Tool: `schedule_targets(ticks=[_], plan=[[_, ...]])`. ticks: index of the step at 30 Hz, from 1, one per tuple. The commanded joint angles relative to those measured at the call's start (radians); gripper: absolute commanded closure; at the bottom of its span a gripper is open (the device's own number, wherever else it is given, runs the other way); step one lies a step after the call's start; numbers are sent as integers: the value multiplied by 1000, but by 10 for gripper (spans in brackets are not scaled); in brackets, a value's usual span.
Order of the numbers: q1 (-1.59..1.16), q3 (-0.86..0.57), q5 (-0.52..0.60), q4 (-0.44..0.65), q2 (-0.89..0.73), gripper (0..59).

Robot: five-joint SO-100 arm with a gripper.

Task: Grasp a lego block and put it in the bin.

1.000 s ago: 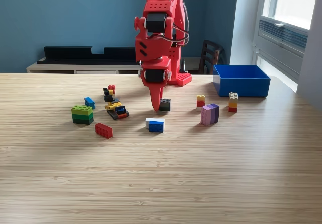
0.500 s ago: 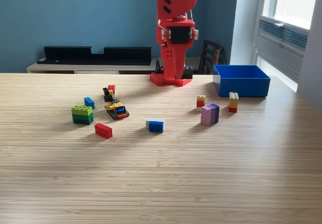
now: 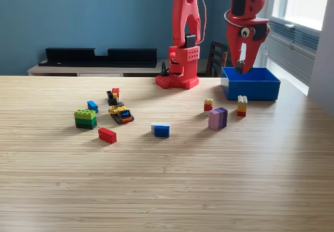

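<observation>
My red gripper (image 3: 242, 68) hangs fingers down over the left part of the blue bin (image 3: 250, 92) at the exterior view's back right. It is shut on a small dark lego block (image 3: 239, 63), which shows between the fingers just above the bin's rim. Other lego blocks lie on the wooden table: a blue-and-white one (image 3: 161, 130), a red one (image 3: 107, 134), a green stack (image 3: 85, 119) and a pink-and-purple one (image 3: 217, 118).
The arm's red base (image 3: 177, 81) stands at the table's back middle. A yellow-and-red block (image 3: 208, 104) and a tall beige, yellow and red stack (image 3: 242, 106) sit just in front of the bin. Small mixed blocks (image 3: 120, 112) cluster at the left.
The gripper closed on the dark block at the table's middle, lifted it, and swung right with it to above the bin. That block's spot on the table is now bare.
</observation>
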Motion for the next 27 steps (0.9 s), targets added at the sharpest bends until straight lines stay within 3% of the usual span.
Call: schedule_targets(ticks=[1, 16, 17, 19, 21, 24, 27], plan=[[-192, -74, -15, 29, 67, 585], [-454, -25, -101, 29, 64, 575], [-459, -18, -112, 29, 64, 513], [-466, -11, -127, 29, 64, 319], [-469, -5, -135, 29, 64, 223], [-471, 2, -138, 29, 64, 201], [-471, 6, -144, 29, 64, 250]])
